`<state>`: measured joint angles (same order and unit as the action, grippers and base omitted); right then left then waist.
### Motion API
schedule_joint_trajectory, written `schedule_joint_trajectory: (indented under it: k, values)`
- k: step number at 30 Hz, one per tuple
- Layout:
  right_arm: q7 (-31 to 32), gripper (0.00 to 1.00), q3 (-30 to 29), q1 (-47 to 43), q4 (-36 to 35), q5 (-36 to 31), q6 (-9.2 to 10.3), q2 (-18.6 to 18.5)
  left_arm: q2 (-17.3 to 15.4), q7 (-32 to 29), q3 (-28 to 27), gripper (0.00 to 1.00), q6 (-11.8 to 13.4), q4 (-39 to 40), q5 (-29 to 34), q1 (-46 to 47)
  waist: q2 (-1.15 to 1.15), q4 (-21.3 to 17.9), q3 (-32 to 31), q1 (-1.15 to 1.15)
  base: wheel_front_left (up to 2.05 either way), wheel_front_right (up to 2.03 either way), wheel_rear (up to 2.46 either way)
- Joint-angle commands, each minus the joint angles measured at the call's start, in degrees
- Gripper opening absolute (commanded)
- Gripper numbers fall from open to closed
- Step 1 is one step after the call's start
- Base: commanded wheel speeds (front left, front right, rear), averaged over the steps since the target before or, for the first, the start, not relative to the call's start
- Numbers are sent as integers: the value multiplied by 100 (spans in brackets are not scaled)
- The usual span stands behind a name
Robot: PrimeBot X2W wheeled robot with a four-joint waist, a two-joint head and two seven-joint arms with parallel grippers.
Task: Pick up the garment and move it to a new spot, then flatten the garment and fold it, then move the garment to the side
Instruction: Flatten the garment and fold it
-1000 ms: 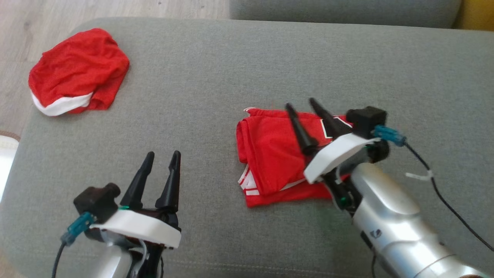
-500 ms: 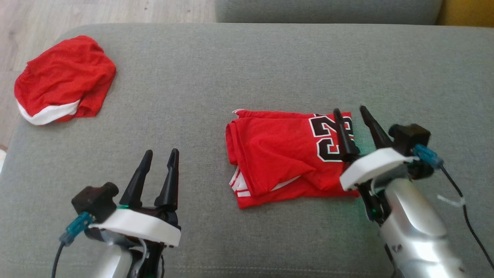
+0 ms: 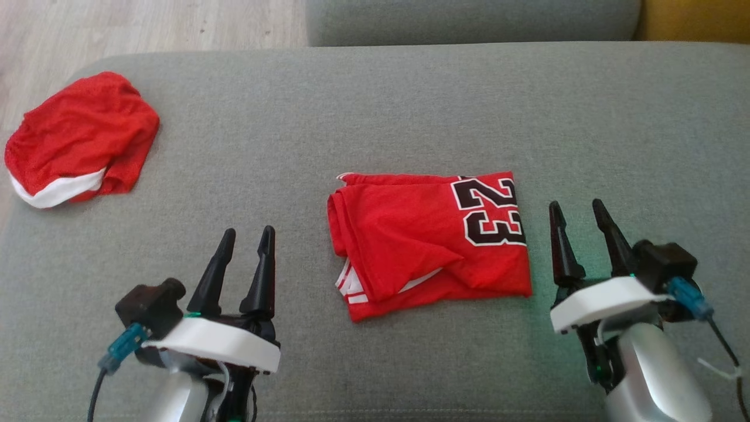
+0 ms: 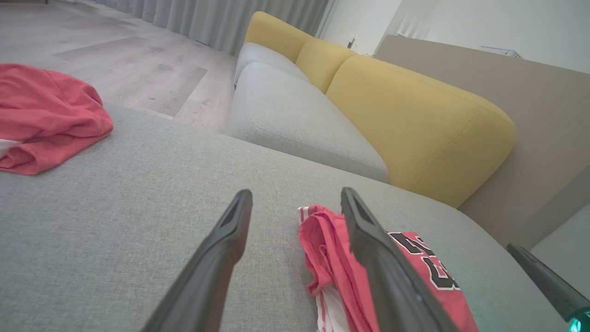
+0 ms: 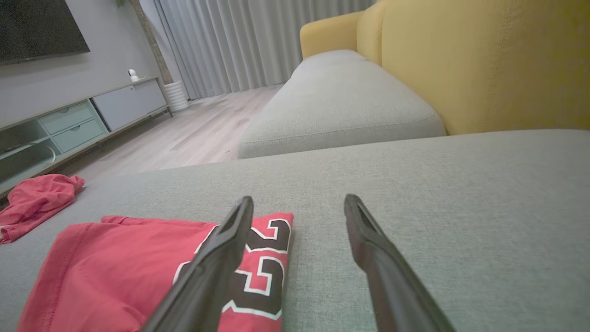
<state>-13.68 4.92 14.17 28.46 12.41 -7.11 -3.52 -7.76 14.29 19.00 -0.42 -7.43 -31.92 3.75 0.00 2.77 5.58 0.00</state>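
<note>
Folded garment (image 3: 430, 243) lies mid sofa seat (image 3: 375, 117), between left pincer (image 3: 248, 231) and right pincer (image 3: 575, 204) | both wide, empty | we judge: to move it aside, pinch all layers at opposite edges, lift level

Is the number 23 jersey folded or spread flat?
Folded: the jersey lies as a compact rectangle on the cushion, layers overlapping, white trim peeking between.

garment (image 3: 404, 246): red, black 23 outlined white, white trim at one edge, perhaps striped.
second garment (image 3: 76, 135): red, white band.
cushion (image 3: 351, 117): grey weave.
backrest (image 4: 415, 124): mustard yellow.
floor (image 3: 146, 23): pale wood grain.
</note>
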Motion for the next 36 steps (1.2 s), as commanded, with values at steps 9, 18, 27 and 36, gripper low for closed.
schedule_joint_trajectory:
  k: [9, 18, 27, 36]
  values:
    - [354, 100, 826, -334, -787, -340, -37, 64, 185, 70, -421, 100, -218, 27, 251, 143, 0, 61, -27, 0, 0, 0, 0]
    - [515, 100, 1995, -152, -317, -554, -37, 64, 265, 71, -545, 100, -325, -19, 383, 168, 0, 413, 23, 0, 0, 0, 0]
    - [442, 100, 2798, 251, 302, -370, -37, 64, 315, 71, -593, 100, -389, -44, 456, 164, 0, 692, 97, 0, 0, 0, 0]
    - [334, 100, 3264, 663, 1034, -302, -37, 64, 371, 71, -630, 100, -445, -81, 510, 164, 0, 828, 150, 0, 0, 0, 0]
